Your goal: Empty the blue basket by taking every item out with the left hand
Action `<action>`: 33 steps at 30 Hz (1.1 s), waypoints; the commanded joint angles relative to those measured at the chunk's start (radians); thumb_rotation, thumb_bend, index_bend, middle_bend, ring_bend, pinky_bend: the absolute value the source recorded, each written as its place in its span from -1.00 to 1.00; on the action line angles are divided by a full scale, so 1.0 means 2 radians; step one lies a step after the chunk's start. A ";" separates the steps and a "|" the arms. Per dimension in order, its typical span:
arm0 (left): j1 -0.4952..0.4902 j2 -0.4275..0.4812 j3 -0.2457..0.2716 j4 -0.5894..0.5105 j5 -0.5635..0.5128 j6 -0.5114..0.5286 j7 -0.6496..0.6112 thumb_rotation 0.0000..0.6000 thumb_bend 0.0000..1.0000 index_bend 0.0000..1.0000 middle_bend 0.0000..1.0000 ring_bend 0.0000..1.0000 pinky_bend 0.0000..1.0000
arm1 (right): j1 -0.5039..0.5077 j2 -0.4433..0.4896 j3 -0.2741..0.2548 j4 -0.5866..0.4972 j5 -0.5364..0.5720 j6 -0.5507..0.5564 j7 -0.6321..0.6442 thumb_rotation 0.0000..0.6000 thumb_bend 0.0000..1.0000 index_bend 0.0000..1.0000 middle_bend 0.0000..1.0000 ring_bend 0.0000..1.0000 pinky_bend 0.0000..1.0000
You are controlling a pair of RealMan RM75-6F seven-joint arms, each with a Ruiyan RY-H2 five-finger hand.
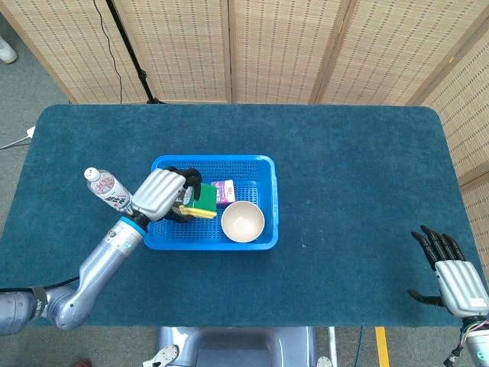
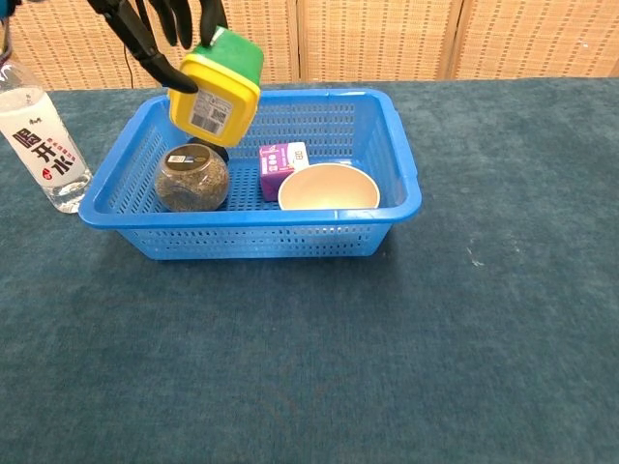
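Two hands show in the head view: the left hand point(image 1: 162, 194) grips the yellow-green container point(image 1: 200, 202) above the blue basket point(image 1: 263, 202); the right hand point(image 1: 451, 274) rests spread at the bench's near right corner. In the chest view, dark fingers point(image 2: 145, 34) hold the tilted container clear above the basket's left end.

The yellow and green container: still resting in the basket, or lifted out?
Lifted: the left hand holds the yellow and green container above the blue basket.

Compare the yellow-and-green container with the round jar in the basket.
The yellow-and-green container is boxy, tilted and held in the air by the left hand; the round jar is globe-shaped, clear with dark contents, and rests on the floor of the blue basket. Both are small containers.
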 commanded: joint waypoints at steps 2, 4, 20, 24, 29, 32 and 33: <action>0.034 0.038 0.005 -0.023 0.049 0.020 -0.035 1.00 -0.43 0.21 -0.07 -0.06 -0.09 | -0.001 0.001 -0.001 -0.001 -0.004 0.002 0.000 1.00 -1.00 -1.00 -1.00 -1.00 -1.00; 0.044 0.048 0.010 -0.024 0.062 0.024 -0.044 1.00 -0.43 0.21 -0.07 -0.05 -0.08 | -0.001 0.001 -0.002 -0.002 -0.006 0.003 0.000 1.00 -1.00 -1.00 -1.00 -1.00 -1.00; 0.174 0.125 0.136 0.058 0.289 0.072 -0.163 1.00 -0.42 0.20 -0.07 -0.06 -0.08 | -0.003 0.001 -0.010 -0.010 -0.021 0.007 -0.006 1.00 -1.00 -1.00 -1.00 -1.00 -1.00; 0.195 0.108 0.152 0.116 0.297 0.069 -0.171 1.00 -0.43 0.20 -0.07 -0.09 -0.08 | -0.003 0.001 -0.012 -0.013 -0.024 0.007 -0.010 1.00 -1.00 -1.00 -1.00 -1.00 -1.00; 0.203 0.083 0.153 0.166 0.270 0.039 -0.163 1.00 -0.44 0.15 -0.11 -0.19 -0.09 | -0.003 0.000 -0.013 -0.015 -0.025 0.005 -0.015 1.00 -1.00 -1.00 -1.00 -1.00 -1.00; 0.204 0.071 0.150 0.186 0.253 0.023 -0.154 1.00 -0.71 -0.47 -0.69 -0.76 -0.63 | -0.003 -0.001 -0.014 -0.015 -0.024 0.003 -0.017 1.00 -1.00 -1.00 -1.00 -1.00 -1.00; 0.202 0.069 0.153 0.189 0.246 0.006 -0.150 1.00 -0.81 -0.68 -0.85 -0.90 -0.81 | -0.003 -0.001 -0.014 -0.015 -0.023 0.003 -0.017 1.00 -1.00 -1.00 -1.00 -1.00 -1.00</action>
